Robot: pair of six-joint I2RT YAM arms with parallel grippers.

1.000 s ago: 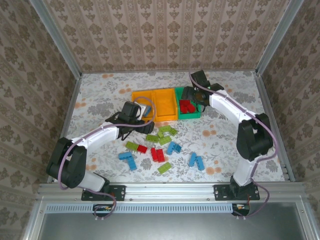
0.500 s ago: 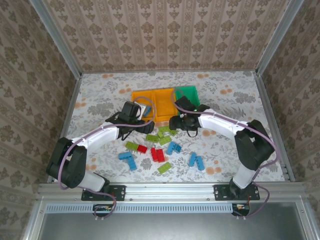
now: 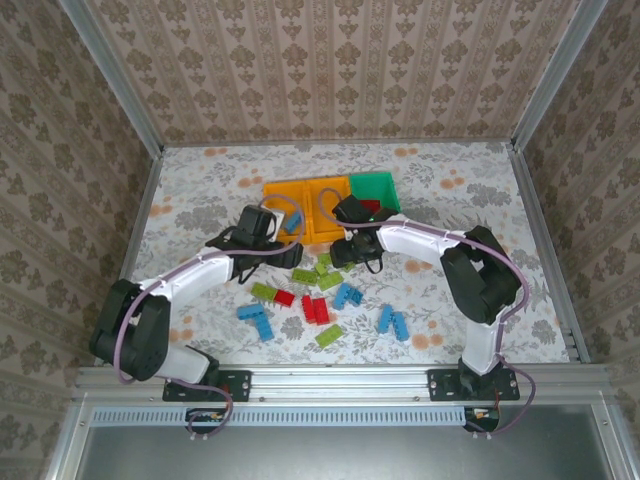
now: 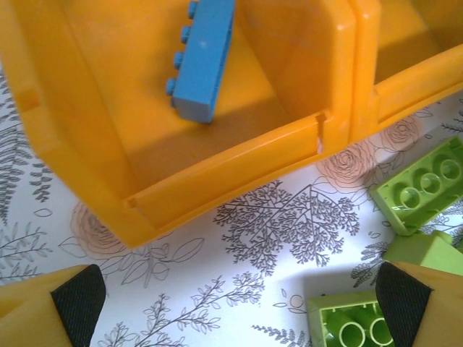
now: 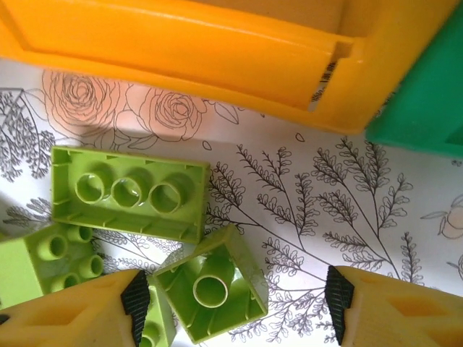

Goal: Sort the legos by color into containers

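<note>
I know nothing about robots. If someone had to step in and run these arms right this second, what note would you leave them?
Left end effector: open, empty, just in front of the left orange bin.
Right end effector: open, low over lime bricks in front of the middle orange bin; nothing gripped yet.
Done: a blue brick lies in the left orange bin; the green bin holds red ones, partly behind the right arm.
Left: loose lime, red bricks and blue bricks on the table, all to be binned by color.
</note>
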